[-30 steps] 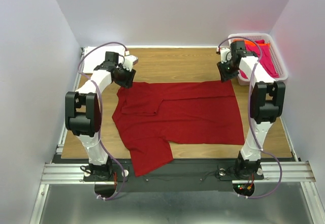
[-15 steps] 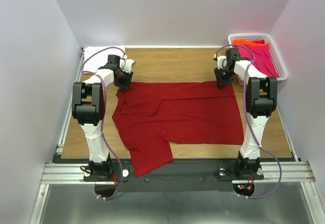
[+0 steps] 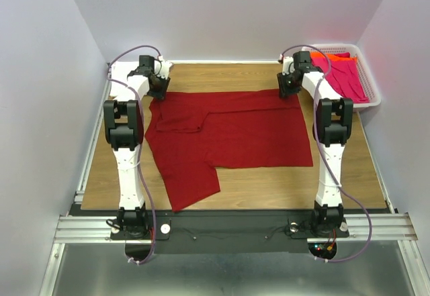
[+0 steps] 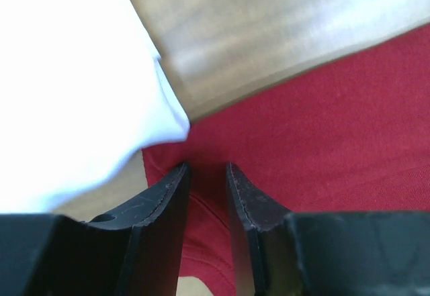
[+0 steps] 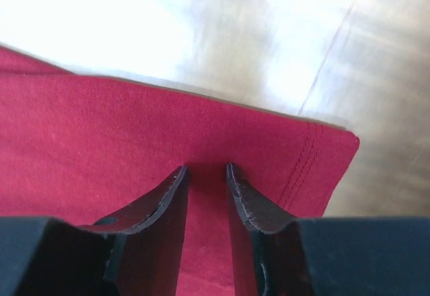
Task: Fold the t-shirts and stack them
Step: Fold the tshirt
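Observation:
The dark red t-shirt (image 3: 235, 131) lies spread flat across the wooden table, one sleeve folded in and a flap hanging toward the near left. My left gripper (image 3: 158, 93) presses on its far left corner; in the left wrist view the narrow-set jaws (image 4: 206, 167) rest on red cloth (image 4: 322, 121). My right gripper (image 3: 287, 92) presses on the far right corner, its jaws (image 5: 205, 168) slightly apart on the red cloth (image 5: 101, 128) close to the stitched hem. A white t-shirt (image 3: 119, 74) lies at the back left corner, right beside the left gripper (image 4: 74, 88).
A white lattice basket (image 3: 371, 88) stands at the back right, holding a pink shirt (image 3: 346, 78) and an orange one (image 3: 329, 57). Bare wood (image 3: 282, 185) shows along the near edge. Walls close in the table on three sides.
Both grippers have come down on the red shirt's far corners and moved toward the back wall, dragging the shirt away from the near edge. The left jaws have narrowed.

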You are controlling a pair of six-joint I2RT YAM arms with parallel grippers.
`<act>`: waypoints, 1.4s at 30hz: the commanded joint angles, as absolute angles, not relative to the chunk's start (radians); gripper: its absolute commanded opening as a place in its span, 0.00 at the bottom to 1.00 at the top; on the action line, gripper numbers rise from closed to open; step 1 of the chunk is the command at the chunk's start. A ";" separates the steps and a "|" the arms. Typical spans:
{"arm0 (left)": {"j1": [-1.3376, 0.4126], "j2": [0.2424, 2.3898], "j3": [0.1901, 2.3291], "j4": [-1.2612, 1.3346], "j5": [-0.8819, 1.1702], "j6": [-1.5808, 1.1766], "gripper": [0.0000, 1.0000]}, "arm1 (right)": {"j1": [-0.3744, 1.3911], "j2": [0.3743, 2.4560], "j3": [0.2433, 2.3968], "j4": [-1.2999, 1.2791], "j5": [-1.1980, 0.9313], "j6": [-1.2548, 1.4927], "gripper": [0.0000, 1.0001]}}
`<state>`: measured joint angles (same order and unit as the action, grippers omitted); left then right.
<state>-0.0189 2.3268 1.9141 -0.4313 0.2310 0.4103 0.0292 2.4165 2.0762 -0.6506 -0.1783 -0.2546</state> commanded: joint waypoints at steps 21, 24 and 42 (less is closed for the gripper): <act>0.015 1.516 1.337 -0.774 0.589 0.935 0.61 | 0.031 1.674 1.396 -0.874 -0.344 -0.676 0.70; 0.003 1.382 1.158 -0.821 0.551 1.032 0.61 | 0.032 1.540 1.208 -0.891 -0.305 -0.760 0.63; -0.156 1.149 0.747 -0.692 0.296 0.977 0.58 | 0.032 1.350 0.763 -0.692 -0.170 -0.942 0.49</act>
